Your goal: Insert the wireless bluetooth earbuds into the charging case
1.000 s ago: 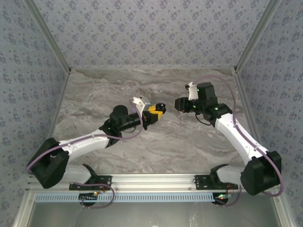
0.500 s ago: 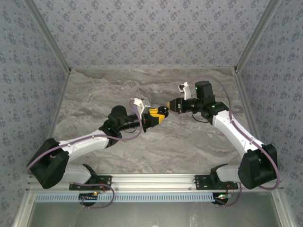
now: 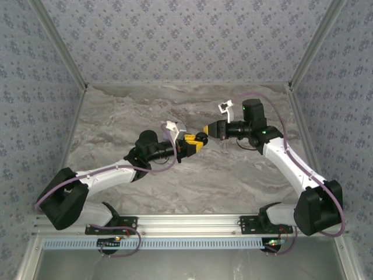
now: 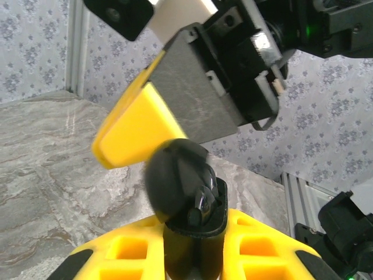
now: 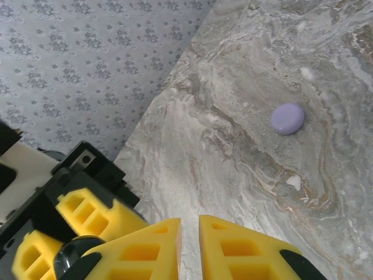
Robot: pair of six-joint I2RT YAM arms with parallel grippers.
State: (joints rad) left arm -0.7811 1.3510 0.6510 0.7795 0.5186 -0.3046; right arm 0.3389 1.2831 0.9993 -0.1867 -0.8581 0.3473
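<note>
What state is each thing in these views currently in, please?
black clamshell charging case: lid open, gripped.
left gripper: shut on the charging case.
right gripper: nearly closed, nothing visible between its fingers.
lilac oval pebble: lying loose on the marble table.

Plenty of bare table [image 3: 233, 181] around for me; left gripper [image 3: 197, 142] and right gripper [image 3: 207, 129] crowd each other mid-table, small lilac pebble [image 5: 287, 118] nearby.

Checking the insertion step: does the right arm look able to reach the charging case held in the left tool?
Likely yes: the right tool sits right beside the charging case clamped in the left tool, with nothing between them.
</note>
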